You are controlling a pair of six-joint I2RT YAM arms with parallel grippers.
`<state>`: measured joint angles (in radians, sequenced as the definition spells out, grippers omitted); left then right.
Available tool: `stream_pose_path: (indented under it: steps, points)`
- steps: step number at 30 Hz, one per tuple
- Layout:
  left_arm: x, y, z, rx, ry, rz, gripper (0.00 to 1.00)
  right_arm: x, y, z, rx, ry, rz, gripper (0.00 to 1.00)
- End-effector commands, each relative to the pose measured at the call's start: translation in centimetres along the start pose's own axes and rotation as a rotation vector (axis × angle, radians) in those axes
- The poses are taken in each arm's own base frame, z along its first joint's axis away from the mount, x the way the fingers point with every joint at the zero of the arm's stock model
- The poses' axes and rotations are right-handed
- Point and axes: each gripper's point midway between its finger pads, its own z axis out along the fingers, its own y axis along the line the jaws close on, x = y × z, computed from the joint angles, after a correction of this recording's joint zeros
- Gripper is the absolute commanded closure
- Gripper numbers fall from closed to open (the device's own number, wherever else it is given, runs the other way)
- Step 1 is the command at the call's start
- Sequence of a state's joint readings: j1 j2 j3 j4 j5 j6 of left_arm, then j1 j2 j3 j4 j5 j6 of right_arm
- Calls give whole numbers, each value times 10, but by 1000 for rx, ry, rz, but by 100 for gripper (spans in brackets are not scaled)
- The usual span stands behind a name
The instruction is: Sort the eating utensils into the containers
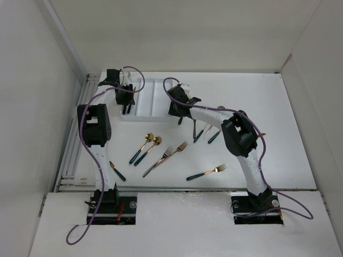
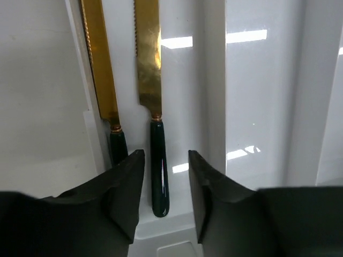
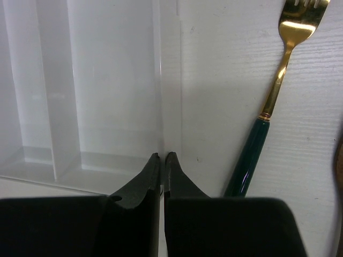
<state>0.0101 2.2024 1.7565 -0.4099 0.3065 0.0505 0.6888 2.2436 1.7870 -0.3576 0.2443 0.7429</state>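
The white tray (image 1: 146,101) with its three long containers lies at the back of the table. Two gold-bladed knives with dark green handles (image 2: 159,176) lie in its left compartment. My left gripper (image 2: 164,160) is open there, its fingers either side of the right knife's handle without touching it. My right gripper (image 3: 162,156) is shut, with its tips at the tray's right wall (image 3: 161,107); I cannot tell whether they pinch it. A gold fork with a green handle (image 3: 268,101) lies just right of that wall. Several more utensils (image 1: 161,155) are scattered on the table in front of the tray.
Two spoons (image 1: 143,147) lie left of centre, with two forks beside them. A single fork (image 1: 206,172) lies near the front, and one utensil (image 1: 117,172) lies by the left arm. At least four more (image 1: 206,134) lie under the right forearm. White walls enclose the table.
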Motion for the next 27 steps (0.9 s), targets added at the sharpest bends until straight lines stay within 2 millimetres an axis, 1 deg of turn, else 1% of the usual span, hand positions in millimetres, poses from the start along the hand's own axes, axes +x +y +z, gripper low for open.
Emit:
stream_pose_path:
  steps: [1, 2, 3, 4, 5, 6, 7, 8, 9, 10, 11, 12, 13, 14, 15, 16, 17, 18, 19, 20, 21, 22, 23, 24, 25, 26, 27]
  points:
    - [-21, -5, -27, 15, -52, 17, 61, 34, 23, -1, -67, 95, -38, 100]
    - [-25, -6, -31, 15, -78, 25, 59, 31, 26, -2, -73, 89, -36, 99]
    - [-31, -10, -38, 26, -105, 33, 49, 31, 26, -2, -74, 89, -45, 97]
    - [-45, -16, -57, 26, -158, 48, 49, 31, 26, -2, -74, 89, -45, 89]
    - [-47, -16, -65, 17, -172, 51, 47, 25, 30, -5, -88, 74, -41, 81]
    - [-54, -19, -75, 17, -195, 58, 47, 25, 30, -5, -89, 73, -51, 71]
    - [-57, -20, -85, 7, -207, 60, 47, 21, 35, -9, -109, 66, -47, 64]
    - [-59, -22, -103, -8, -225, 72, 49, 15, 39, -13, -123, 51, -43, 54]
    - [-51, -23, -110, -11, -201, 93, 50, 15, 39, -13, -123, 51, -43, 49]
    - [-46, -21, -119, -33, -193, 103, 50, 5, 46, -21, -146, 26, -48, 44]
    - [-46, -15, -143, -84, -216, 115, 50, 3, 43, -23, -137, 16, -59, 38]
    - [-23, -9, -144, -110, -166, 131, 50, -1, 42, -25, -135, -2, -56, 35]
    - [-4, -6, -152, -135, -122, 153, 50, -3, 43, -29, -143, -11, -53, 31]
    - [3, -6, -178, -164, -143, 219, 50, -18, 50, -40, -169, -59, -62, 27]
    - [40, 5, -175, -204, -58, 239, 50, -18, 57, -47, -190, -71, -81, 21]
    - [60, 8, -182, -222, -14, 275, 50, -21, 61, -53, -196, -95, -102, 14]
    - [72, 13, -189, -252, -1, 307, 50, -31, 65, -66, -205, -132, -158, 13]
    - [74, 25, -213, -340, -43, 316, 50, -28, 70, -75, -194, -157, -207, 8]
    - [92, 34, -215, -367, -32, 277, 54, -25, 71, -81, -189, -170, -254, 6]
    - [83, 43, -236, -408, -136, 179, 61, -20, 84, -97, -216, -196, -345, 6]
    - [82, 44, -234, -410, -147, 179, 64, -23, 83, -101, -219, -209, -376, 6]
    - [76, 47, -251, -414, -235, 79, 67, -8, 94, -110, -251, -195, -427, 6]
    - [71, 48, -257, -414, -284, 46, 69, 9, 94, -109, -264, -165, -473, 6]
    - [73, 49, -262, -421, -302, 13, 69, 15, 102, -116, -306, -162, -526, 6]
    - [67, 50, -280, -430, -367, -14, 69, 25, 113, -121, -358, -146, -557, 7]
    - [73, 52, -284, -447, -383, -57, 69, 51, 127, -130, -441, -91, -601, 9]
    - [72, 54, -295, -473, -414, -74, 69, 65, 136, -134, -484, -66, -630, 12]
